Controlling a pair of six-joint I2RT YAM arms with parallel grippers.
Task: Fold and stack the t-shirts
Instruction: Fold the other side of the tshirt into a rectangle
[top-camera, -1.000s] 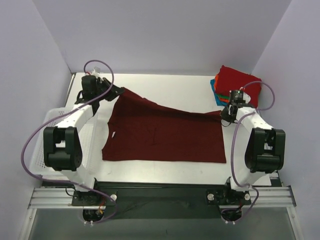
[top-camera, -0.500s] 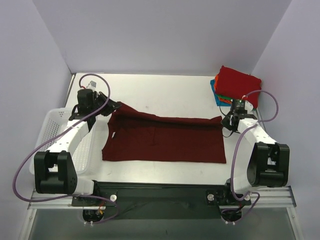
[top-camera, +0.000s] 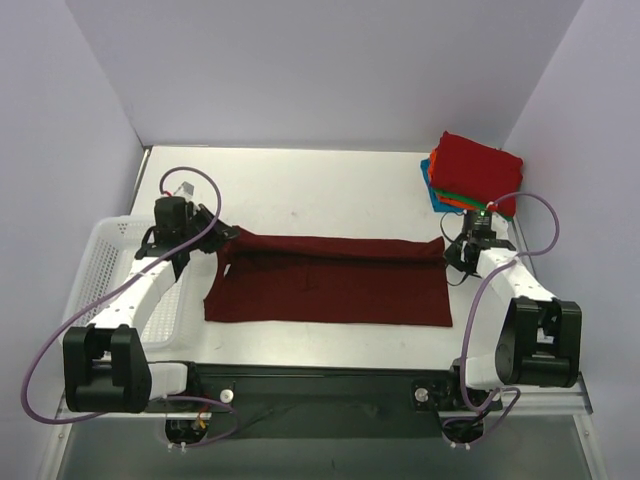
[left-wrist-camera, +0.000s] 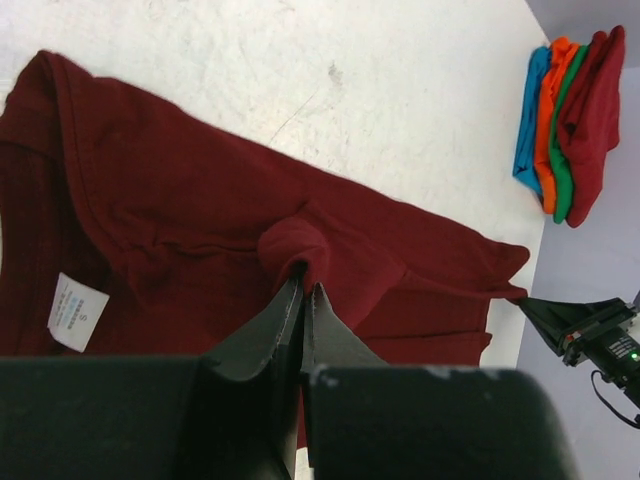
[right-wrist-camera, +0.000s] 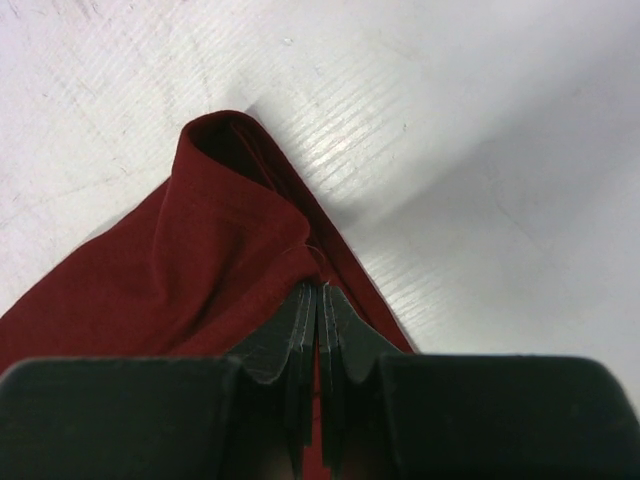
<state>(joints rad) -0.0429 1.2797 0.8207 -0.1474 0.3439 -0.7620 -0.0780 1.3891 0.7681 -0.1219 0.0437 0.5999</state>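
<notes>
The dark maroon t-shirt (top-camera: 330, 285) lies on the white table, its far edge folded toward me. My left gripper (top-camera: 222, 240) is shut on the shirt's far left corner; the left wrist view shows the pinched cloth bunched at the fingertips (left-wrist-camera: 302, 290) and a white label on the maroon shirt (left-wrist-camera: 160, 190). My right gripper (top-camera: 452, 250) is shut on the far right corner; in the right wrist view (right-wrist-camera: 318, 290) the maroon cloth (right-wrist-camera: 190, 260) rises from the closed jaws. A stack of folded t-shirts (top-camera: 470, 170), bright red on top over orange, green and blue, sits far right, also in the left wrist view (left-wrist-camera: 570, 120).
A white plastic mesh basket (top-camera: 100, 260) sits at the left table edge under my left arm. Bare white table (top-camera: 320, 185) lies beyond the shirt. Purple-grey walls enclose the table on three sides.
Both grippers have moved toward me and downward, carrying the shirt's far edge over its lower part. The raised left corner has come down and the shirt looks narrower front to back.
</notes>
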